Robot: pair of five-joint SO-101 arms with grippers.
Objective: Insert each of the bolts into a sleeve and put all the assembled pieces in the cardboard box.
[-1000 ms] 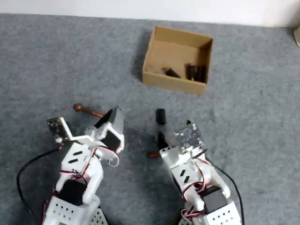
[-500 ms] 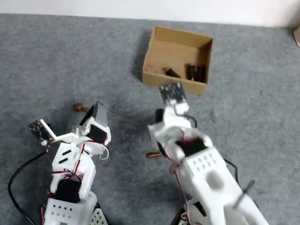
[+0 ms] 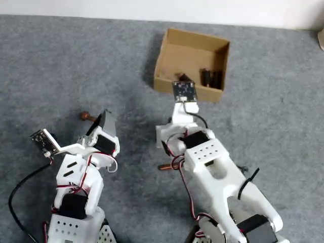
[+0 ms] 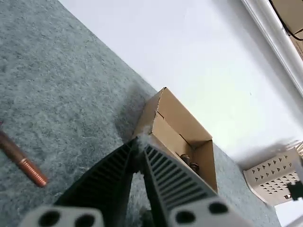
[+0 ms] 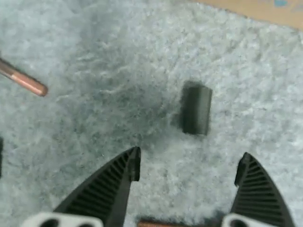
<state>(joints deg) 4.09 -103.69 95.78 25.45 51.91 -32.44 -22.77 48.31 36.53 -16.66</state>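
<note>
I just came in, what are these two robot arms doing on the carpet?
The right gripper, open, hangs over a black sleeve lying on the grey carpet near the cardboard box. The left gripper is shut and empty; a copper bolt lies close to it. A second bolt lies beside the right arm. The box already holds a few dark pieces.

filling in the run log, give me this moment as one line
right gripper: open, sleeve ahead on carpet | left gripper: shut, empty, near bolt | cardboard box: pieces inside
</note>
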